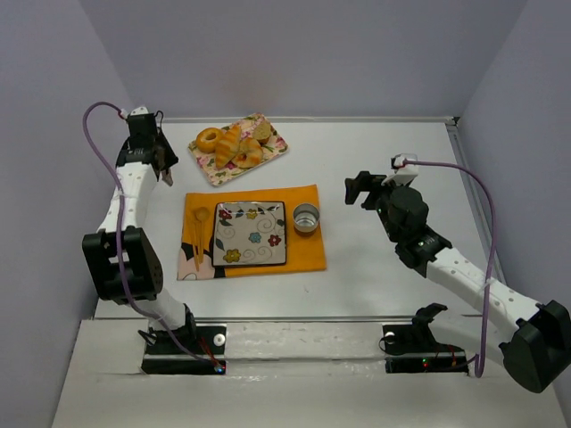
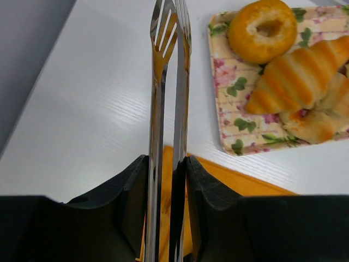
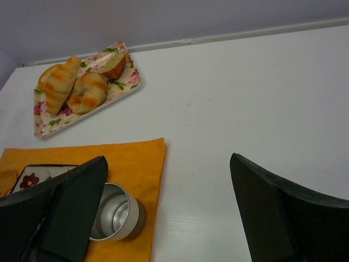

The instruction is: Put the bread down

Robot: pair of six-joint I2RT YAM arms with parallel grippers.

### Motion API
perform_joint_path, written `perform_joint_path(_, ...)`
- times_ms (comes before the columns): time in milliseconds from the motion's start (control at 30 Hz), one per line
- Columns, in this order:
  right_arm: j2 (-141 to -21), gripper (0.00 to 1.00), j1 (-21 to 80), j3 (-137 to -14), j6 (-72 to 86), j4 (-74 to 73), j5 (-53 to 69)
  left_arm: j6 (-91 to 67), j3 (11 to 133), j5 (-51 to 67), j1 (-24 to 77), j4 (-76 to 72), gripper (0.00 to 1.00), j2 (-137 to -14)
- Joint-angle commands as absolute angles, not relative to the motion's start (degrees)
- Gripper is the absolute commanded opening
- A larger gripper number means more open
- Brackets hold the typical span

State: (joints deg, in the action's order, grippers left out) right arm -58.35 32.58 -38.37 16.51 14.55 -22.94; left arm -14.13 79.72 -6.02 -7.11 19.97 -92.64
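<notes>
Claws first: got the left claw (image 2: 166,180) clamped on tongs (image 2: 170,82), prongs nearly touching, nothing between them. Stretched far up the left side, wrist tipped down, tong tips over bare table beside the tray (image 2: 223,103). Got the bread (image 2: 297,76) lying on that tray, right against a bagel (image 2: 262,30). Got the right claw (image 3: 169,202) wide open, empty, held high near the cup (image 3: 117,218).

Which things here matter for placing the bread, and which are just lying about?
In the job: croissant; tongs, held shut in the left pincer; square plate, likely the drop spot.
Lying about: bagel; rolls; metal cup; orange mat; open right pincer.
</notes>
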Motion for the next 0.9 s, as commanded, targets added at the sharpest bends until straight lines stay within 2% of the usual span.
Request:
perform_joint_path(0,-57.4,0.99,32.3,-37.4,16.8,18.1,-23.6,-17.7,77.2,-0.5,-5.0,19.3,0.42,-87.8)
perform_joint_path(133,-57.2,1.00,32.3,-37.4,16.9,18.0,-23.3,-18.9,73.9,9.4,-2.0,16.5,0.47,-83.0)
perform_joint_path(200,-57.0,0.99,32.3,-37.1,17.1,18.2,-22.9,-20.6,72.0,6.3,-0.3,16.3,0.55,-81.6)
perform_joint_path(333,-56.8,0.99,32.3,-36.9,17.1,18.3,-22.3,-21.2,69.7,5.5,3.6,15.6,0.63,-79.4)
perform_joint_path(533,-56.3,0.99,32.3,-36.4,17.1,18.6,-21.7,-16.7,70.2,6.6,7.8,15.5,0.64,-80.1)
perform_joint_path(767,-55.5,0.99,32.3,-36.0,17.0,18.9,-21.4,-7.7,72.6,0.7,10.0,16.3,0.68,-81.9)
perform_joint_path(867,-55.6,1.00,32.3,-36.0,16.9,19.1,-21.4,-5.0,76.1,-3.0,10.5,17.8,0.67,-86.9)
